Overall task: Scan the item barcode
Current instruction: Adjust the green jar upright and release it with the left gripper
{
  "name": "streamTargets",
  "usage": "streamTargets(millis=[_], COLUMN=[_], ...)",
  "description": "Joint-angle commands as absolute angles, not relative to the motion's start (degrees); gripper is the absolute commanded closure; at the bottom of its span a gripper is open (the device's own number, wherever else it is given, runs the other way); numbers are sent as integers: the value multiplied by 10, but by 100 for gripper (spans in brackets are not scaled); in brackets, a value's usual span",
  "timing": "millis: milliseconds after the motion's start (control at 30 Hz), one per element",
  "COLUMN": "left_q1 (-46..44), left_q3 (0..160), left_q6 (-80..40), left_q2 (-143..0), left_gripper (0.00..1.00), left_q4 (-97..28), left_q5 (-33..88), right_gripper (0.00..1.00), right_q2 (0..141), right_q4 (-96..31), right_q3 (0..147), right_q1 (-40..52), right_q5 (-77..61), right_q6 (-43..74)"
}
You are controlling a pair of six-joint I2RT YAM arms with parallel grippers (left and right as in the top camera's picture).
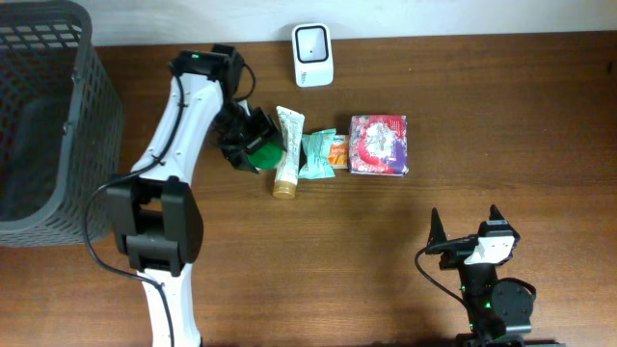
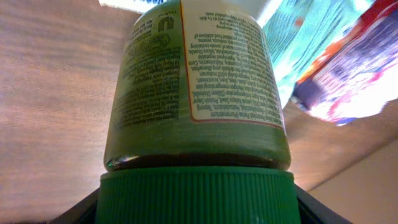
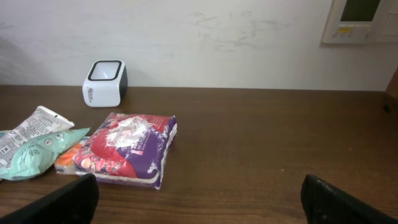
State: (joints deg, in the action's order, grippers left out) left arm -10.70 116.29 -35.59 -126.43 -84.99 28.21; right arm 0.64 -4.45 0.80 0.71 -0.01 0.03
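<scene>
- Left gripper [image 1: 249,137] is just left of centre in the overhead view, at the left end of a row of goods.
- It's got the jar [image 1: 263,152]. The fingers [image 2: 74,211] sit hard against both sides of the green cap [image 2: 196,196], clamped on it.
- In the left wrist view the jar fills the frame: cap at the bottom, printed label running up and away.
- I can't tell whether the jar rests on the table [image 1: 289,260] or is clear of it.
- Just right of the jar lies a tube [image 1: 287,149], pale cap toward the bottom of the frame.
- Next along come a teal pouch [image 1: 316,154], a small orange packet [image 1: 337,152] and a purple pack [image 1: 379,145], edge to edge.
- The scanner [image 1: 313,55], white with a dark window, stands at the top centre, well apart from the jar.
- Right gripper [image 1: 465,224] is at the lower right with its fingers [image 3: 62,202] spread wide and nothing between them.
- Its wrist camera looks across bare wood to the purple pack and the scanner against the wall.
- A grey basket [image 1: 39,125] takes the upper left corner.
</scene>
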Motion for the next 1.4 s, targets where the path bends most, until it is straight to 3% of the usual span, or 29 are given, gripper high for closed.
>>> streamTargets(millis=[0, 100, 533, 733, 900, 1000, 1067, 1267, 1367], left_q1=[-78, -54, -38, -38, -19, -5, 3, 8, 5], left_q3=[1172, 1172, 1164, 1098, 1074, 1069, 1069, 1070, 1098], left_q6=[-353, -353, -531, -547, -568, -568, -568, -562, -480], left_q2=[-1256, -1256, -1262, -1266, -1266, -1266, -1266, -1266, -1264], left_gripper=[57, 57, 52, 50, 45, 29, 3, 1, 1], left_q4=[-845, -820, -745, -726, -682, -679, -679, -677, -686], left_q5=[264, 188, 116, 226, 227, 227, 213, 203, 232], right_gripper=[1, 1, 1, 1, 1, 1, 1, 1, 1], right_q2=[4, 4, 4, 4, 4, 4, 4, 4, 4], right_q4=[-46, -46, -46, -46, -46, -46, -46, -46, -46], right_q3=[3, 3, 3, 3, 3, 3, 3, 3, 3], right_q1=[3, 3, 3, 3, 3, 3, 3, 3, 3], right_q5=[3, 3, 3, 3, 3, 3, 3, 3, 3], right_q6=[2, 2, 2, 2, 2, 2, 2, 2, 2])
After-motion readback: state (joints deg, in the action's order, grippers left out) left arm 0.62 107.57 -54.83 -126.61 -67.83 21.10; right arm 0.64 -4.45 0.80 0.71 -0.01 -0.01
